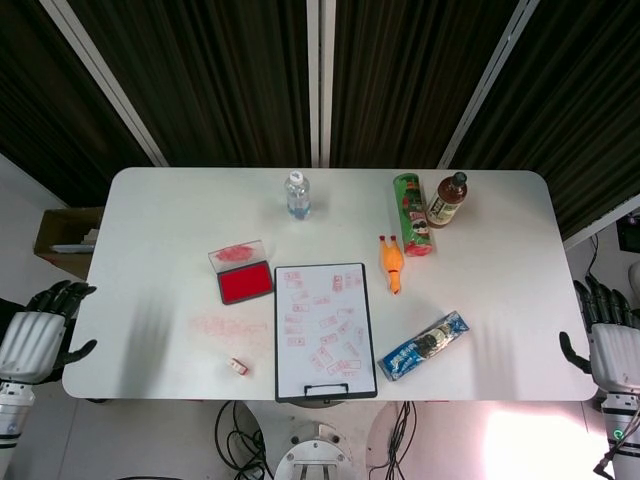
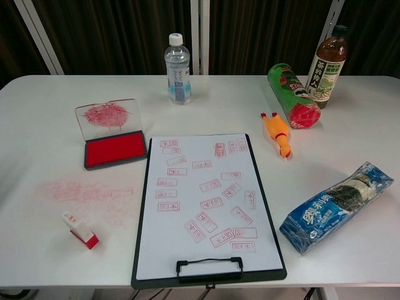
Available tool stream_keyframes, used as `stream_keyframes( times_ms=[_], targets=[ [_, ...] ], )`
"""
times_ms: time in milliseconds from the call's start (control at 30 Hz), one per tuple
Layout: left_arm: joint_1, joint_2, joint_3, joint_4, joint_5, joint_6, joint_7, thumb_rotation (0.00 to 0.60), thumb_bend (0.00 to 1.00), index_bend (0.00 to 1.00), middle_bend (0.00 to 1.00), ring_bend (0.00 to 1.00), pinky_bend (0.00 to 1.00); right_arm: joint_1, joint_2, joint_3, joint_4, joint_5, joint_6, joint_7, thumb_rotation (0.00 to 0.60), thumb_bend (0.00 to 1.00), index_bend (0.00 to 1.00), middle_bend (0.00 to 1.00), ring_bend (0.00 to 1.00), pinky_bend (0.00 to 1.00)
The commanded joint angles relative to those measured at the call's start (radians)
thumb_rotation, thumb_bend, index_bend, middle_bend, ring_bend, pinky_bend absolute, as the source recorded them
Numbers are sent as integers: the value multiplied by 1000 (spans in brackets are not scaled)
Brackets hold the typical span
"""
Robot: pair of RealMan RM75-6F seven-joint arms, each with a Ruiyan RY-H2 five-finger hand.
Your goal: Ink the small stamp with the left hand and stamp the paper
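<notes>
Left hand (image 1: 32,340) off the table's (image 1: 150,220) left edge — fingers apart, holding nothing | right hand (image 1: 612,345) off the right edge, likewise | small stamp (image 2: 79,229) lies left of clipboard paper (image 2: 203,206) — ink pad (image 2: 115,149) open beyond it

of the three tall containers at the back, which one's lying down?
The green can, with its red end toward the camera. It lies on its side beside the brown tea bottle; that one and the clear water bottle both stand upright.

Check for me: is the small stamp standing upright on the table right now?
No, in the chest view the small stamp lies on its side on the table, left of the clipboard, with no hand touching it.
</notes>
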State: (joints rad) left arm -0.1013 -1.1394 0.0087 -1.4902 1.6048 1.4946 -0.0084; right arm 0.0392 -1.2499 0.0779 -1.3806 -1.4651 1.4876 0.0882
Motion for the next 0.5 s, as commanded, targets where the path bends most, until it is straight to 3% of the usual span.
stream_keyframes(
  times_ms=[33, 300, 500],
  targets=[
    [-15, 1, 32, -15, 64, -11, 33, 600, 147, 211, 202, 135, 267, 2, -2, 0, 1, 0, -2, 2, 600, 301, 0, 0, 0, 0],
    [-90, -3, 74, -102, 201, -92, 136, 600, 147, 212, 202, 137, 265, -3, 12, 9, -13, -6, 22, 15, 600, 301, 0, 0, 0, 0],
    [-144, -61, 105, -99, 243, -196, 160, 600, 147, 212, 205, 151, 266, -11, 28, 10, -37, -19, 48, 35, 600, 300, 0, 0, 0, 0]
  ],
)
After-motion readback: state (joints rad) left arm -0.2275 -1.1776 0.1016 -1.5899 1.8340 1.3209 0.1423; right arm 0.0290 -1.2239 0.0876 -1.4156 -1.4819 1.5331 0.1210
